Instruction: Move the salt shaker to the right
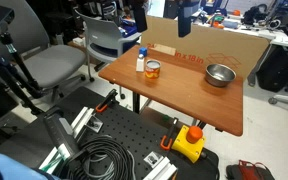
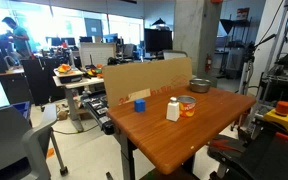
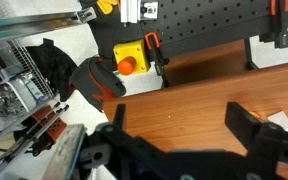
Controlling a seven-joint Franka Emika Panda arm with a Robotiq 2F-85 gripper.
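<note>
The small white salt shaker (image 1: 141, 65) (image 2: 172, 109) stands upright on the wooden table (image 1: 184, 95) (image 2: 199, 130), right beside the orange jar (image 1: 153, 70) (image 2: 187, 105). A small blue object (image 2: 140, 103) sits a little apart from them. My gripper (image 1: 184, 15) hangs high above the middle of the table, well away from the shaker. In the wrist view the gripper (image 3: 184, 125) is open and empty over bare wood, and the shaker is at the right edge of that view.
A metal bowl (image 1: 220, 75) (image 2: 198, 87) sits on the table. A cardboard wall (image 1: 199, 40) (image 2: 144, 78) stands along one table edge. A yellow box with a red button (image 1: 189, 142) (image 3: 131, 60) lies on the black bench beside the table. Grey chairs (image 1: 59, 65) stand nearby.
</note>
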